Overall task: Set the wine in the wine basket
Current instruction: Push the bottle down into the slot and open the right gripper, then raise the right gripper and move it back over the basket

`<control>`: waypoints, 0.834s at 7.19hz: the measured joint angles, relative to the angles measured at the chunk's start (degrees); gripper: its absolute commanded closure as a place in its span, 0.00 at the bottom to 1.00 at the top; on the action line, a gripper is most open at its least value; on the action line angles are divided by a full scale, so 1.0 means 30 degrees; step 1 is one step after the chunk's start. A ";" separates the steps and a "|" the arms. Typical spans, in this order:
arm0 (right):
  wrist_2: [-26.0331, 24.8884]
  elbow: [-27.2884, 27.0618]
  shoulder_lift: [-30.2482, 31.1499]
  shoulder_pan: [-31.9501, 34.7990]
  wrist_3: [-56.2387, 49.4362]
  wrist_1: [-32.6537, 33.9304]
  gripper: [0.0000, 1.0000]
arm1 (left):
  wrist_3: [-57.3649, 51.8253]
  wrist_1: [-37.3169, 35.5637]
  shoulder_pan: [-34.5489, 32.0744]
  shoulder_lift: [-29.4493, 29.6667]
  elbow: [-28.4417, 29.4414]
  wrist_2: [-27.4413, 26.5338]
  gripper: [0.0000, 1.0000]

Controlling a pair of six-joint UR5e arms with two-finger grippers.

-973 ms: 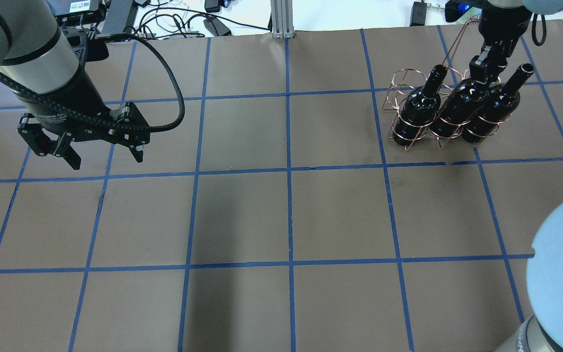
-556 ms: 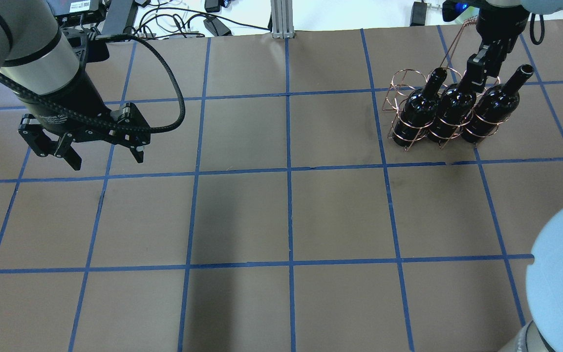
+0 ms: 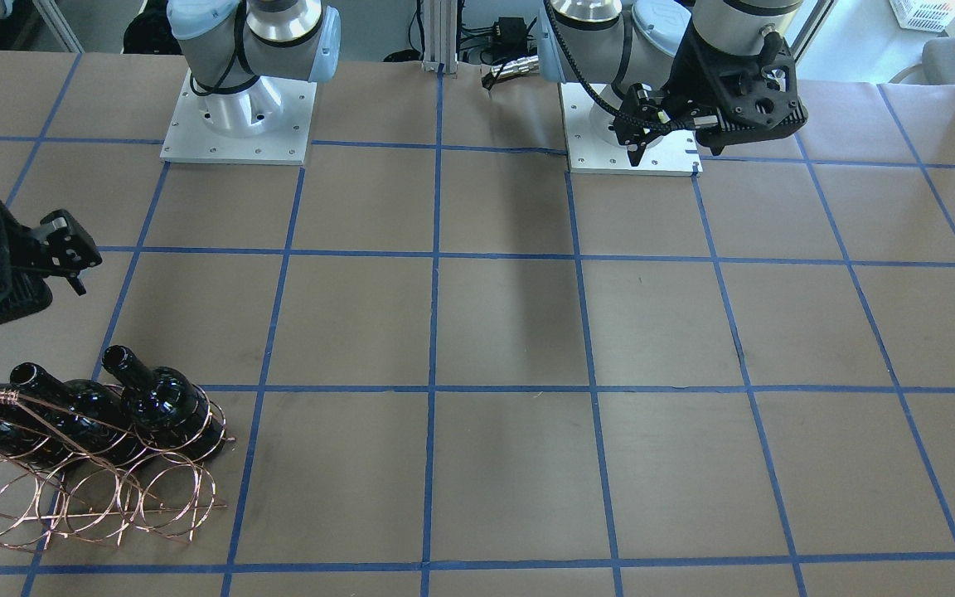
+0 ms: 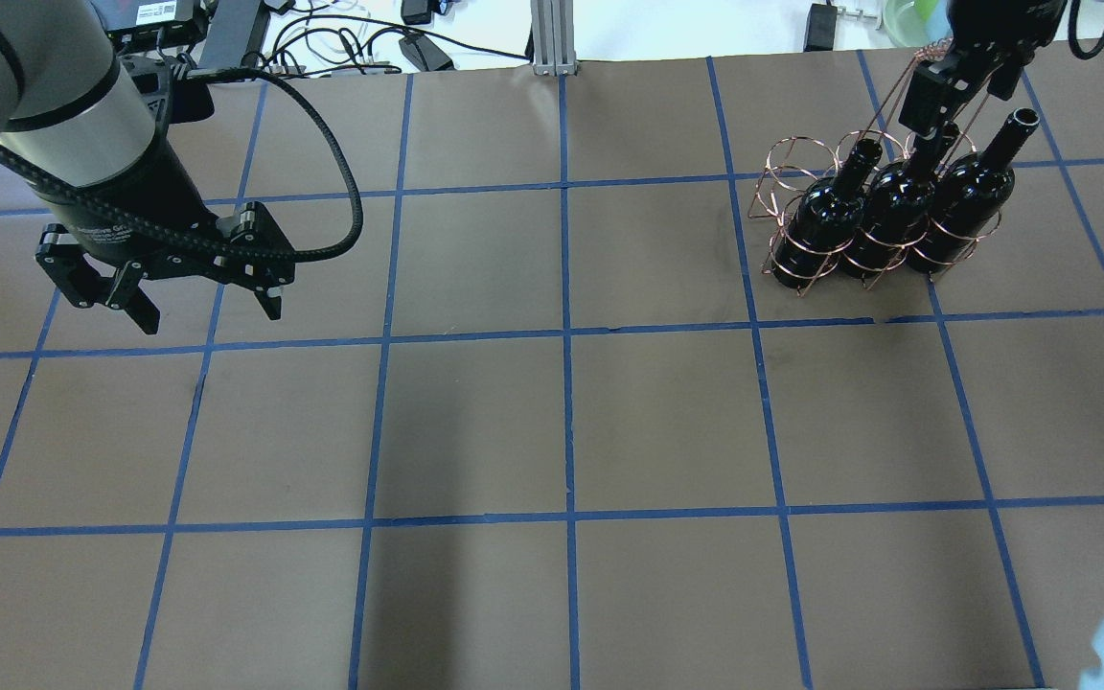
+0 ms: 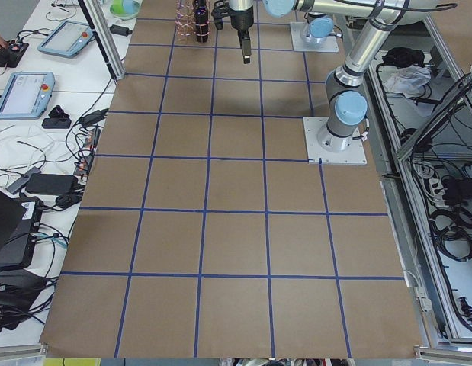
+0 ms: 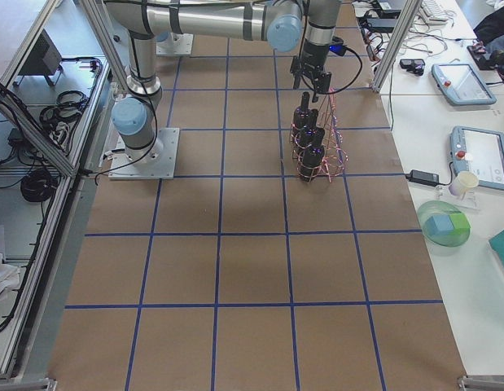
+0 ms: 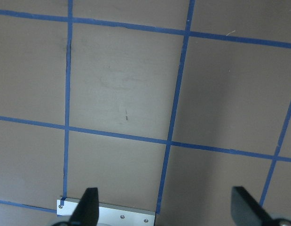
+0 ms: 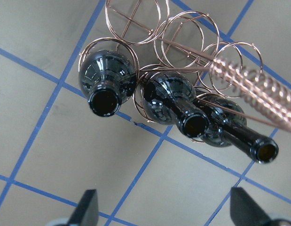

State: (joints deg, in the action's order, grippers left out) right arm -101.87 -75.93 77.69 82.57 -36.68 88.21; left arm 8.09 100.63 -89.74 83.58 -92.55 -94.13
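The left end effector (image 4: 207, 314), nearest the robot and toward the left edge of the tabletop (image 4: 667, 422), hangs above bare brown paper with its jaws spread wide and nothing between them; it takes no part here. Farther out, toward the far right corner, the wine basket (image 4: 780, 180) stands on the tabletop. Three wine bottles (image 4: 887, 218) are seated neck-up in its row of loops on the robot's side, their bodies touching or nearly so. The row of loops on the operators' side holds no bottle. Farthest out, the right end effector (image 4: 959, 88) hangs above the bottle necks with its jaws wide apart and holding nothing. The right wrist view shows both fingertips (image 8: 87, 207) well apart from all three bottle mouths. The coiled handle (image 8: 258, 92) and its thin support wires slant just beside this end effector. Judged state: placement appears complete, with only the withdrawal left. Hazards:
- A finger drifting sideways toward the handle could hook the wire and drag or tip the light wire basket, spilling the bottles.
- An off-centre descent could strike a bottle mouth and rock that bottle in its loose loop.
- The glossy glass bodies are set close together and could knock one another if the basket shifts.
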 measured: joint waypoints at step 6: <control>0.2660 -0.1669 0.3886 0.0114 1.0446 -0.1550 0.00 | -0.0020 0.0000 0.0001 0.0000 0.0000 0.0000 0.00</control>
State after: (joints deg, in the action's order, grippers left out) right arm -93.89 -80.94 89.35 82.91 -5.35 83.56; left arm 8.03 100.63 -89.74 83.58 -92.55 -94.13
